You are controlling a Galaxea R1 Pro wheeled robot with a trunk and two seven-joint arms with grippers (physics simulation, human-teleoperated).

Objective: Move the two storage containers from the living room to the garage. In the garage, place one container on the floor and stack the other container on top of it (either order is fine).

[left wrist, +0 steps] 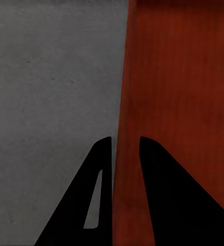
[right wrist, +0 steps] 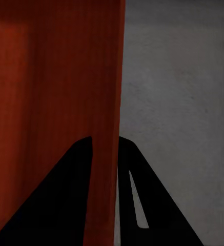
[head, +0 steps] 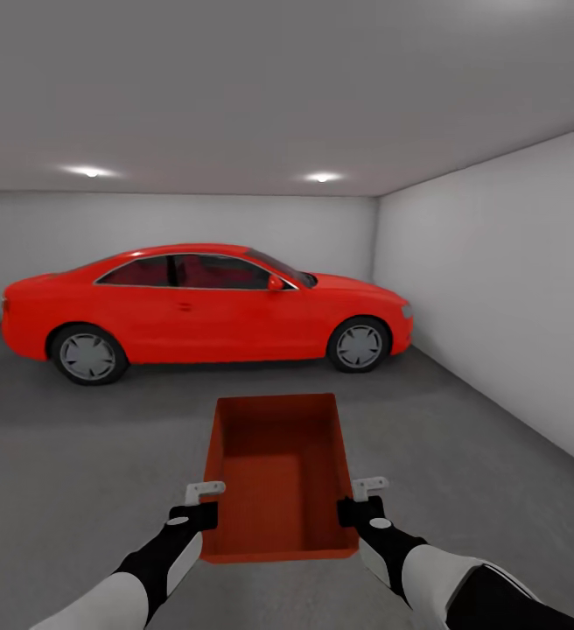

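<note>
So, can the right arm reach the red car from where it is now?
Probably not. The red car stands far across the grey floor, and the right pincer is clamped on the wall of the storage container, which also lies between.

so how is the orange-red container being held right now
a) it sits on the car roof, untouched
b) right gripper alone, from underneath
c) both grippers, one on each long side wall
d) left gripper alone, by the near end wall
c: the left gripper and right gripper each straddle a side wall of the storage container, and both wrist views show fingers on either side of a thin orange-red wall.
</note>
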